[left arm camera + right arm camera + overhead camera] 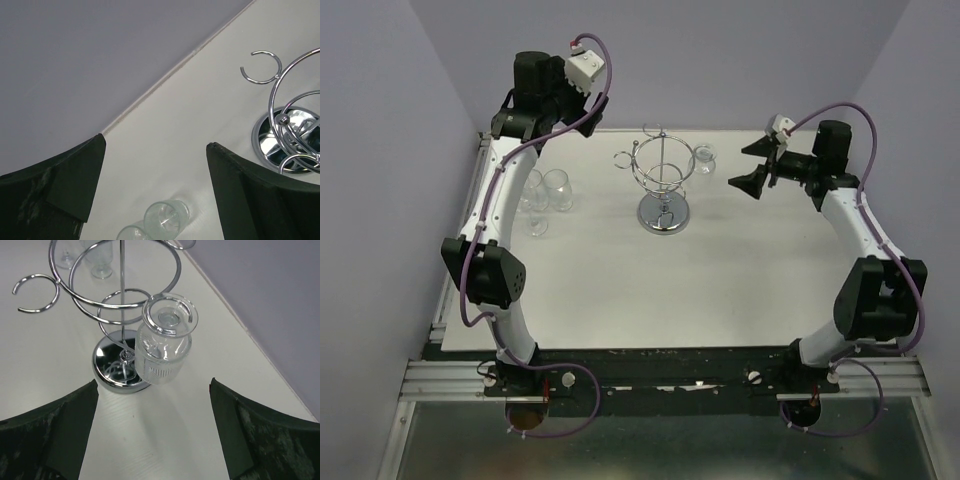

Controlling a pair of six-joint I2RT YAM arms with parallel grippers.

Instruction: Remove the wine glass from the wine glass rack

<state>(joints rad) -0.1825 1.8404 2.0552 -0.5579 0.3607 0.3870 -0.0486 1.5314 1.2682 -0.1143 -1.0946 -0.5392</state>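
Wine glass (164, 342): hangs upside down, apparently by its foot, from a loop on the right side of the wine glass rack (120, 371), on the far half of the bench (720, 290). The right fingers (260, 430) are spread wide, near it, not touching. The left fingers (250, 195) are likewise apart, above spare glasses (166, 216).

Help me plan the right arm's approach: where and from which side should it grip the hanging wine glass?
Grip the wine glass around its ribbed bowl, from the side facing the right gripper, away from the wine glass rack post. It hangs upside down, foot resting on an outer hook, bowl exposed below.
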